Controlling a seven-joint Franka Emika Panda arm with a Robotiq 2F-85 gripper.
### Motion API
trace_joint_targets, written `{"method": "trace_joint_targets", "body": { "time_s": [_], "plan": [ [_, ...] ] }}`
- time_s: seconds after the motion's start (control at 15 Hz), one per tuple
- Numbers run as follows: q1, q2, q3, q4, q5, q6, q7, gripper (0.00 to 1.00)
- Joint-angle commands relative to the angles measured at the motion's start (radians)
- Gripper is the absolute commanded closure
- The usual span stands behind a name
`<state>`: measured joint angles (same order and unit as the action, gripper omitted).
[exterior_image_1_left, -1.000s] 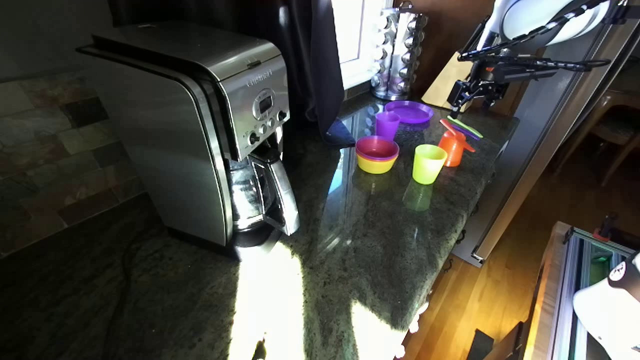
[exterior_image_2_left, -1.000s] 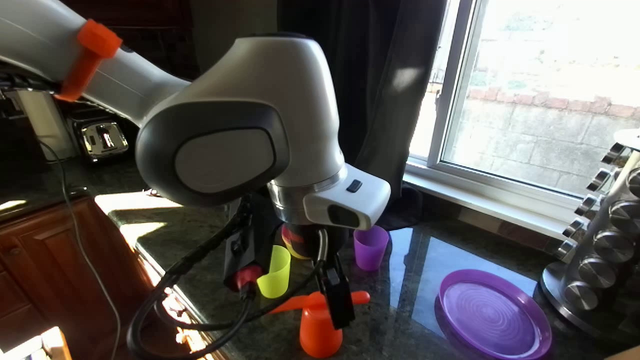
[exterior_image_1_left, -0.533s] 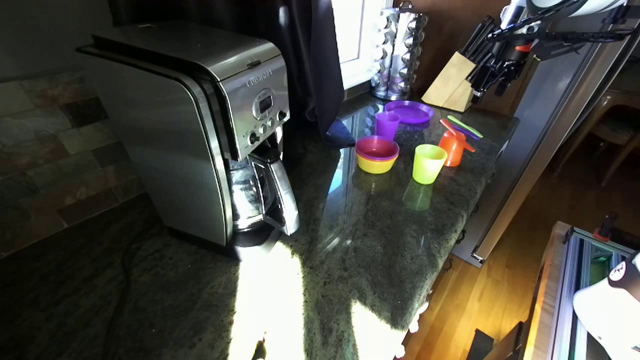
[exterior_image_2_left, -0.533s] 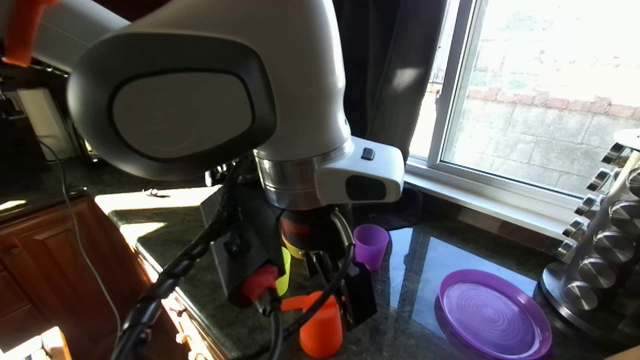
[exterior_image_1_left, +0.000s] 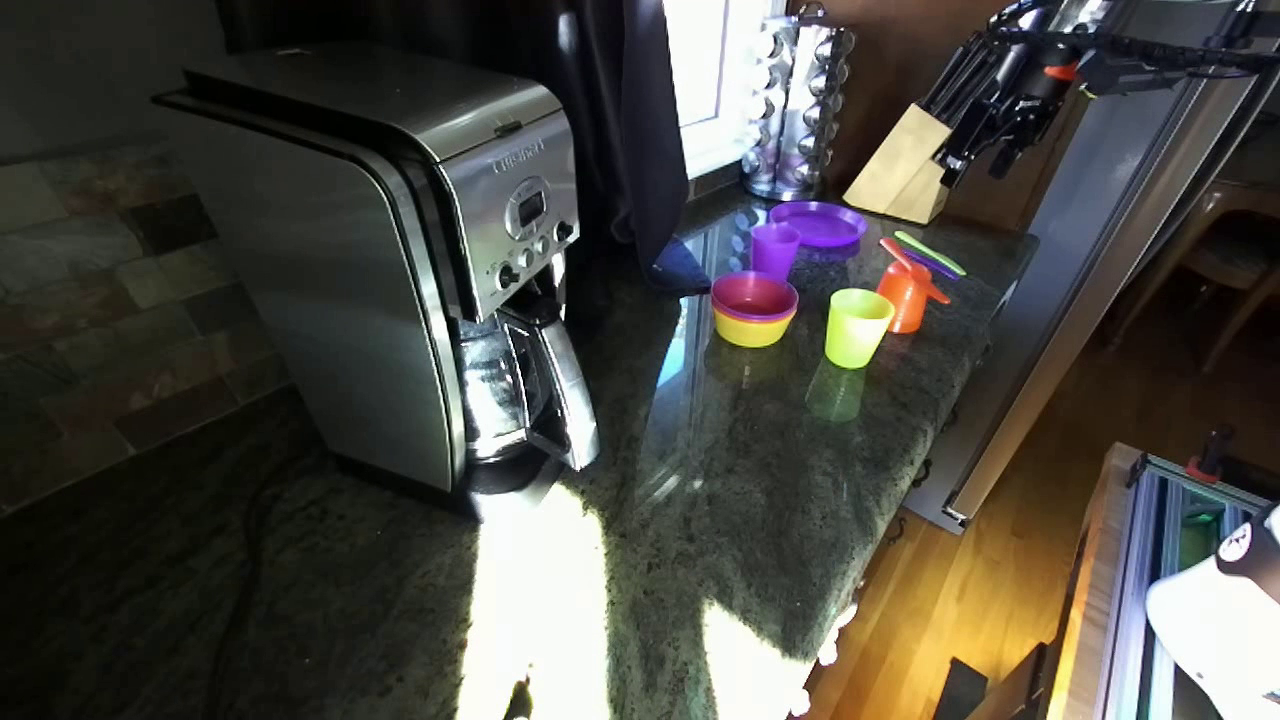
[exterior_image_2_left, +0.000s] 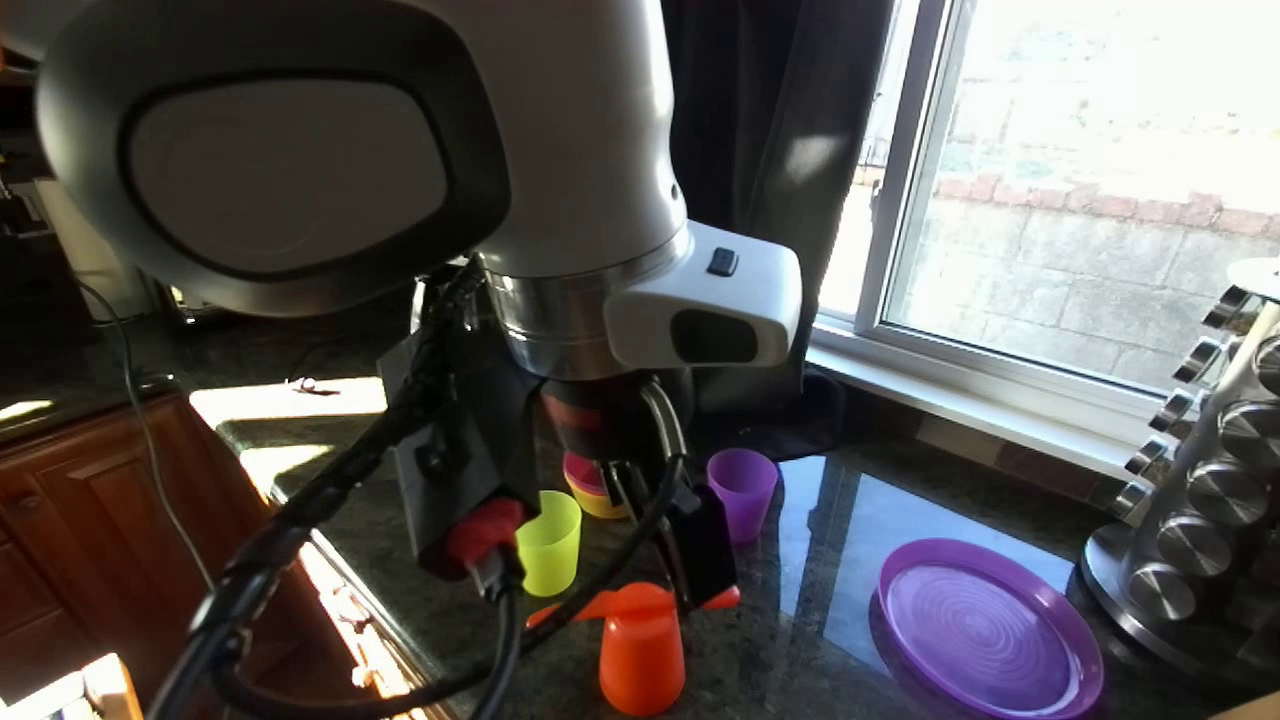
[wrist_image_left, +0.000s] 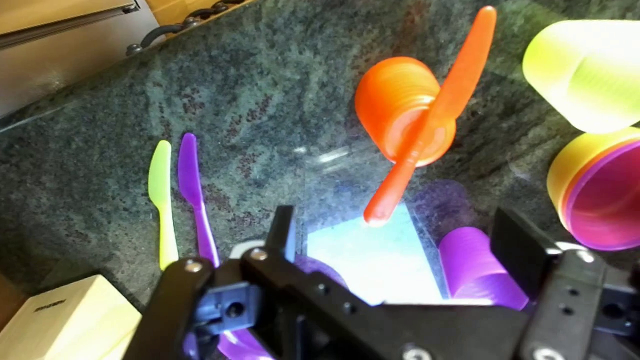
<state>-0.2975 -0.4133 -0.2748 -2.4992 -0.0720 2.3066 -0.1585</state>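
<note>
My gripper (wrist_image_left: 392, 222) stands wide open with nothing between its fingers, above the counter. Beyond its tips, in the wrist view, an orange cup (wrist_image_left: 390, 95) rests upside down. Across its base lies an orange knife (wrist_image_left: 460, 80), its handle end pointing toward the gap between the fingers. Left of them, a lime knife (wrist_image_left: 160, 180) and a purple knife (wrist_image_left: 189, 175) lie side by side. A purple cup (wrist_image_left: 467, 255) appears beside the right finger, partly covered by it. In an exterior view the gripper (exterior_image_1_left: 978, 165) hangs in front of the knife block.
A lime cup (exterior_image_1_left: 857, 330) and stacked bowls (exterior_image_1_left: 753, 320) stand near the orange cup. A purple plate (exterior_image_2_left: 985, 630) lies by the spice rack (exterior_image_2_left: 1200, 500). The wooden knife block (exterior_image_1_left: 895, 165) is at the back, the coffee maker (exterior_image_1_left: 330, 260) at the other end.
The arm has risen, carrying the gripper almost straight up. It has stayed open. Cups, bowls, plate and knives have not moved.
</note>
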Motion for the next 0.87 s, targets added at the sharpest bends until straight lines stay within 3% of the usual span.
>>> {"method": "trace_joint_targets", "body": {
  "time_s": [0.0,0.8],
  "plan": [
    [0.016,-0.051,-0.006,-0.029,0.044,-0.003,0.017,0.0],
    [0.014,-0.029,-0.003,-0.004,0.036,-0.002,0.02,0.0]
  ]
}}
